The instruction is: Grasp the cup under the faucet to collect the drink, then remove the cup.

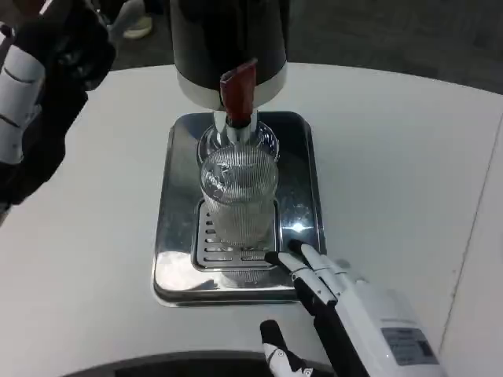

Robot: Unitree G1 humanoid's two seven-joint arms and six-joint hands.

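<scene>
A clear ribbed cup (238,198) stands upright on the grate of a shiny metal drip tray (177,251), directly below the faucet with its red lever (238,89) on a dark dispenser (228,43). My right hand (330,298) lies at the tray's near right corner, fingers spread and pointing toward the cup, holding nothing and just short of it. My left hand (35,102) is raised high at the far left, close to the camera, fingers apart and empty.
The white round table (393,157) stretches wide to the right and left of the tray. A person's shoe (134,23) shows on the dark floor beyond the table's far edge.
</scene>
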